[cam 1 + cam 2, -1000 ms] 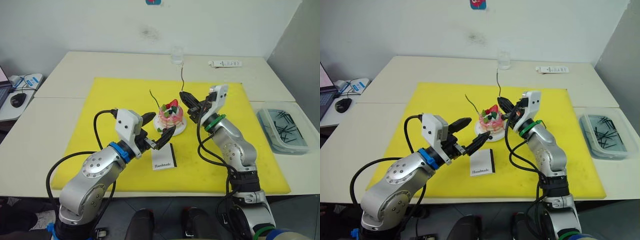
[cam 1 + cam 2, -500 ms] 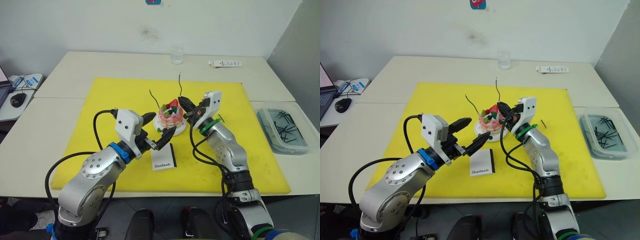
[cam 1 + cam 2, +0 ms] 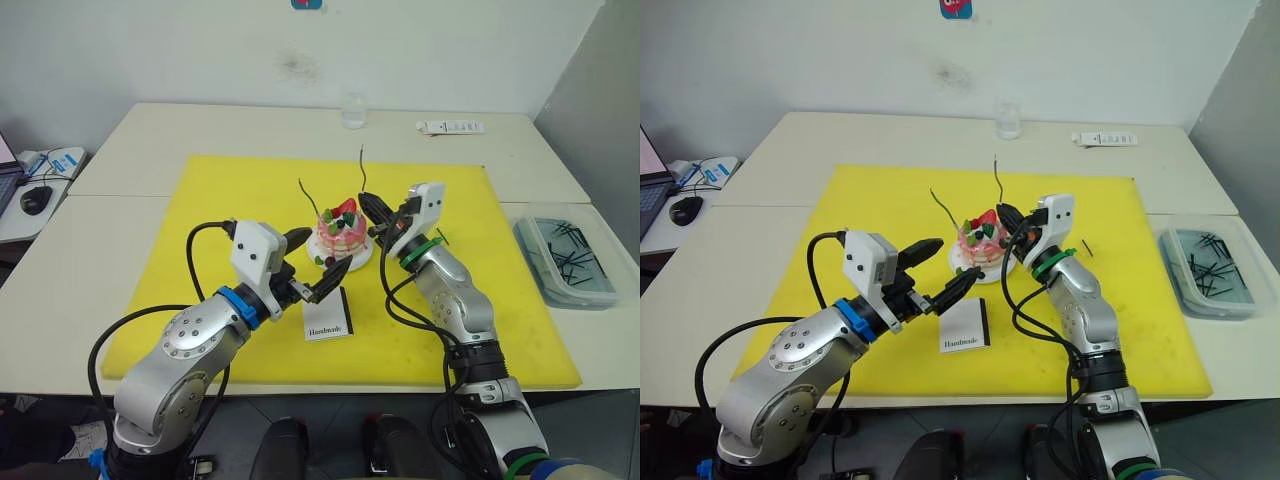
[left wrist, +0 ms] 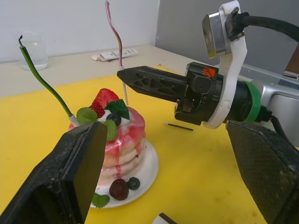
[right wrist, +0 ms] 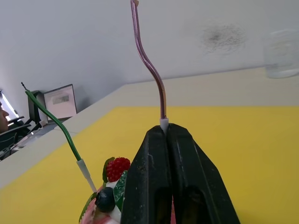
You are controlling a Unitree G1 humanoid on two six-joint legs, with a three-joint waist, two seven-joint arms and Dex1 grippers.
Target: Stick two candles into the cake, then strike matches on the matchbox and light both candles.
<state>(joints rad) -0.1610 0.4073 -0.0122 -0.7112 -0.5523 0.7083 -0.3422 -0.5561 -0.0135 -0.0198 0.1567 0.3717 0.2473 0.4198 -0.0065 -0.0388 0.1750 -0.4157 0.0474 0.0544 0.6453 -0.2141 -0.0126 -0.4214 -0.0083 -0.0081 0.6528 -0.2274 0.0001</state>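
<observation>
A: Where is the cake (image 3: pixel 340 232)?

B: On its small white plate (image 3: pixel 357 259), near the middle of the yellow mat (image 3: pixel 200 200). A green candle (image 4: pixel 46 85) is stuck in its left side and leans away to the left.

A: And the second candle?

B: The pink candle (image 5: pixel 148 65) is in the right gripper (image 3: pixel 368 205). Its two black fingers are pressed together on the candle's white base, and the stick rises from the tips. The tips sit just beside the right edge of the cake, about level with the strawberry (image 4: pixel 103 99).

A: What about the left gripper (image 3: pixel 318 260)?

B: Its fingers are spread wide with nothing between them, near the cake's near-left side, just above the far end of the matchbox (image 3: pixel 327 314).

A: Where is the matchbox exactly?

B: Flat on the mat, nearer than the cake, black strip on its right side. One match (image 3: pixel 441 237) lies on the mat to the right of the right gripper. More dark sticks (image 3: pixel 570 250) lie in a clear tray (image 3: pixel 533 259) at the far right, off the mat.
</observation>
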